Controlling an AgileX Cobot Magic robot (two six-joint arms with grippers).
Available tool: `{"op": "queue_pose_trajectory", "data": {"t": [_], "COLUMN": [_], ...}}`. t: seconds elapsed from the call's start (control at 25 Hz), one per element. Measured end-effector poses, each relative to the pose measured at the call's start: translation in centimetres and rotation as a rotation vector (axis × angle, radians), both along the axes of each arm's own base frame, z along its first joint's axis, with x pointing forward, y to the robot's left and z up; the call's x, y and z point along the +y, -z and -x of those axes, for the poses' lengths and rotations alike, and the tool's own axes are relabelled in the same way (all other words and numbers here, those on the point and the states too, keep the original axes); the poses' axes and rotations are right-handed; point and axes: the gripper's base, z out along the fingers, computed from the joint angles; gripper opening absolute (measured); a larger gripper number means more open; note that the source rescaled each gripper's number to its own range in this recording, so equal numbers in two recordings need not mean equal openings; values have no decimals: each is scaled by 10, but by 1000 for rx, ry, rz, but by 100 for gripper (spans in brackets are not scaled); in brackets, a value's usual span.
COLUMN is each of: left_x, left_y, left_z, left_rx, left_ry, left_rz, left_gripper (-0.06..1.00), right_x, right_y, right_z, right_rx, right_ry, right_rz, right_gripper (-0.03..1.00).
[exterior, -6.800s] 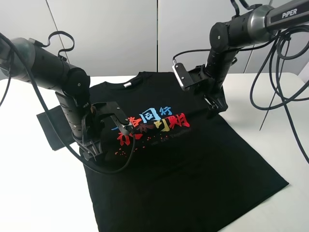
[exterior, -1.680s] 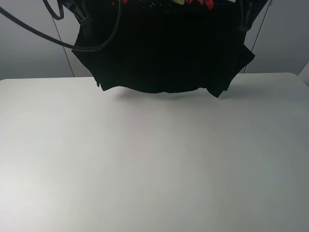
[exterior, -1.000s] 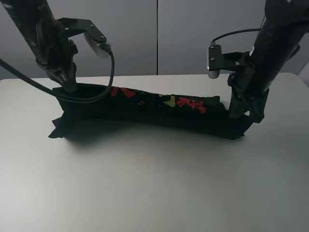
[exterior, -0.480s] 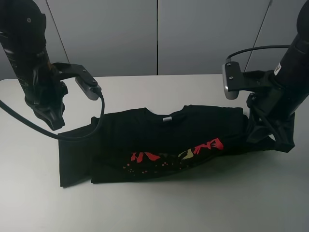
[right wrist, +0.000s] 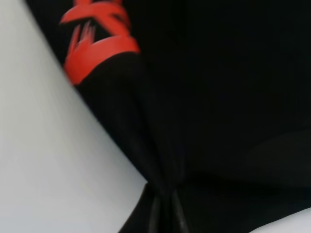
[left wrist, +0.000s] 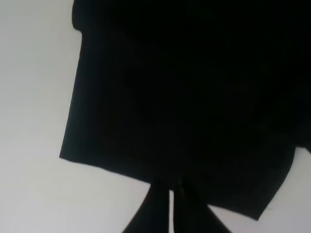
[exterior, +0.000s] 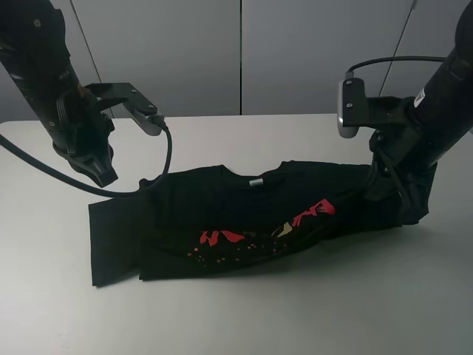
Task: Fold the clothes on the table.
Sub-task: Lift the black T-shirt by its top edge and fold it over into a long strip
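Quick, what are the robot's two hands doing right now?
Left gripper: jaws closed above the T-shirt, holding nothing.
Right gripper: closed, holding the T-shirt.

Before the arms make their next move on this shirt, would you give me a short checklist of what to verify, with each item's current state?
1. Right hand grips the T-shirt: ok, cloth bunches between its fingers.
2. Left hand free of cloth: ok, fingers nearly together, only a sliver of table between them.
3. Shirt lying fully on the table: not ok, its right end hangs lifted from the right hand.
4. Fold edges aligned: not ok, a lower layer sticks out on the left of the exterior view.
5. Neck tag showing on top: ok.
6. Creases under the top layer: cannot tell.
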Motion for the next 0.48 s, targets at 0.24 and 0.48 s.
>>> {"op": "queue_pose_trajectory", "data": {"t": [0.24, 0.48], "left_x": [-5, -14], "left_y": [-1, -1], "left_z": [-2, 2], "left_rx": [-24, 23], "left_ry": [-21, -20], "left_rz": [64, 153], "left_gripper": [8, 23], "right_x": [3, 3], "right_y": [-2, -3], "right_z": [-10, -13], "right_rx": [-103, -127], "right_ry": [109, 146], "right_rz": [-52, -69], "right_gripper": [0, 0]}}
